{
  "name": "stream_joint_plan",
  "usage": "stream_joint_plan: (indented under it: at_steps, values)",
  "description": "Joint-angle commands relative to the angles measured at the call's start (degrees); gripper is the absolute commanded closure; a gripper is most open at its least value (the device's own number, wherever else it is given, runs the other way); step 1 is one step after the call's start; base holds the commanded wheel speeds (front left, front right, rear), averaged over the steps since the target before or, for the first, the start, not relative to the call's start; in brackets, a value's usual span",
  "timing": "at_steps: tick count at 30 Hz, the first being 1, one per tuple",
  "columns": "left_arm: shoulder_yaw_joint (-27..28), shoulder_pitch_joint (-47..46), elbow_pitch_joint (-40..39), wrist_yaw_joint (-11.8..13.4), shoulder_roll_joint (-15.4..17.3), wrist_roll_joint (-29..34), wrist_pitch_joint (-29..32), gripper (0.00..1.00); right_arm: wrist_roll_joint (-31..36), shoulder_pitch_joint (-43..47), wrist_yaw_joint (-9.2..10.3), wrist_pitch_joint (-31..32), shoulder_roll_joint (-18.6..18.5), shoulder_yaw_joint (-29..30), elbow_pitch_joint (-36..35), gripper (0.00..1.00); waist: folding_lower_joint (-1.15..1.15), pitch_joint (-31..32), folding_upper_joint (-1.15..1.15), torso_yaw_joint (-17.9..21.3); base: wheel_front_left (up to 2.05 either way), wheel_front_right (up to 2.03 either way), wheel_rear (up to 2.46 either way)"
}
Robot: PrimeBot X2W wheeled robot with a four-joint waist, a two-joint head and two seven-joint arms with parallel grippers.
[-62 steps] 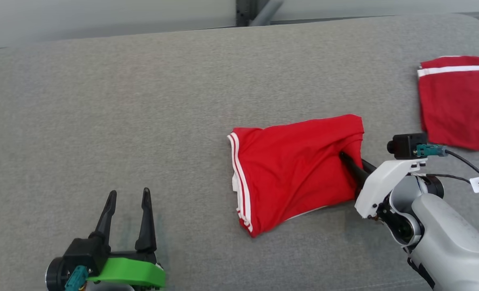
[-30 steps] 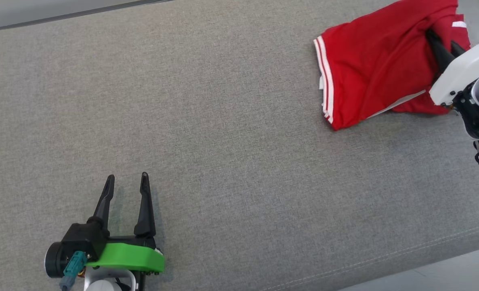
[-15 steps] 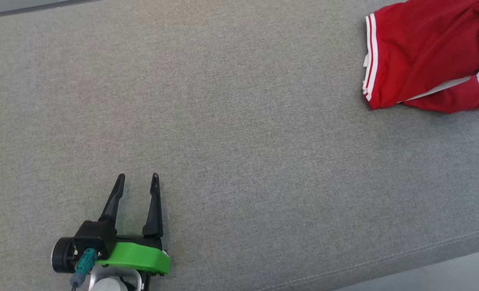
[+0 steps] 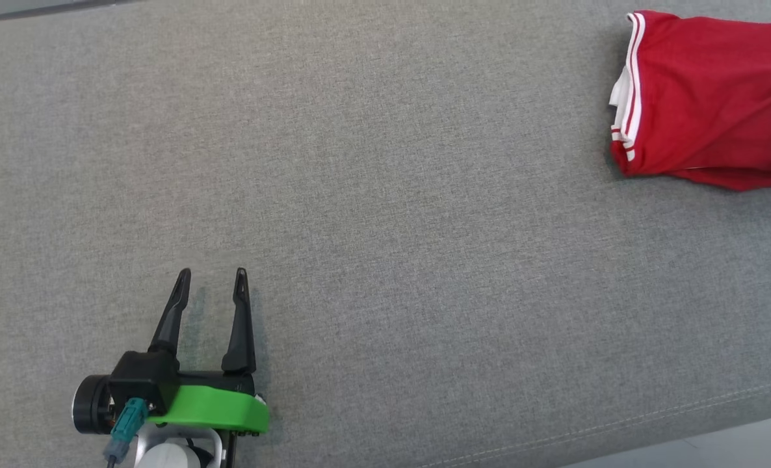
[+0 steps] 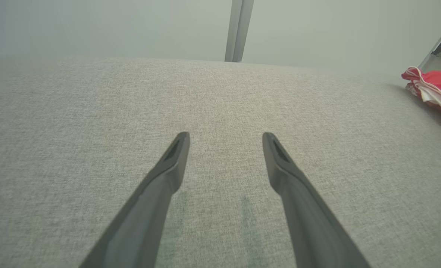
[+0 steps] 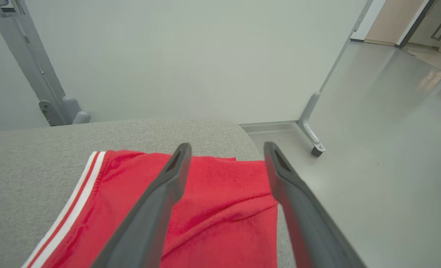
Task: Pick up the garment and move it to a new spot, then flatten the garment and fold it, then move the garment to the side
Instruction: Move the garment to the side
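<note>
A: Head view, entry?
B: The red garment (image 4: pixel 704 97) lies at the far right corner of the grey cushion (image 4: pixel 385 214), folded over, with its white-striped hem facing left. The left gripper (image 4: pixel 211 273) sits near the front left, jaws wide and empty, well apart from the cloth.
A: Step?
B: Judged to be the last one, moving the garment to the side. It looks set down.
A: Left wrist view?
B: Same gripper, wide open over bare cushion. The garment is near the cushion's right edge, showing a layered red-and-white edge, and is cut off by the frame.
A: Right wrist view?
B: The right gripper (image 6: pixel 228 146) is spread wide and grips nothing. The garment lies flat beneath its fingers (image 6: pixel 157 208), by the cushion's rounded corner, with floor (image 6: pixel 373 167) beyond.
A: Next move?
B: Probably keep the right arm clear, so no finger drags the fold open.
A: Unclear?
B: The head view crops the garment's right part, so the fold's neatness is unjudged. The fingers do not touch the cloth, but they cover part of it.
</note>
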State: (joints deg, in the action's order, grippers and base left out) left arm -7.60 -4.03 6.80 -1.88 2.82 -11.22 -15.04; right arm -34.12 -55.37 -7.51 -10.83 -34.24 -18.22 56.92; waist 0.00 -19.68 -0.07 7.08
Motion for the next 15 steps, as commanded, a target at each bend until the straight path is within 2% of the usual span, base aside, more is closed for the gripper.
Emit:
stream_joint_plan:
  at_steps: [1,6,13,15]
  values:
    - [0.21,0.12,-0.19,0.32,0.17,-0.04,-0.16,0.00,1.14,0.84,0.05,-1.27,-0.08,0.10,-0.31,0.00,0.00,1.04,0.07,0.04,0.00,0.00,0.00]
    - [0.68,1.91,-0.74,0.95,0.17,-1.27,-0.16,0.00,5.96,4.79,0.05,-4.29,1.70,2.01,-5.87,0.00,0.00,4.41,0.07,-0.33,0.00,0.00,0.00]
    - [0.92,5.14,-1.18,2.47,0.18,-3.11,-0.16,0.00,15.13,20.85,0.06,-4.33,6.69,9.06,-26.44,0.00,0.00,9.71,0.07,-3.30,0.00,0.00,0.00]
    - [0.96,6.13,-1.19,2.88,0.14,-3.49,-0.16,0.00,18.42,26.15,0.08,-4.33,9.49,11.88,-30.91,0.00,0.00,11.15,0.07,-4.55,0.00,0.00,0.00]
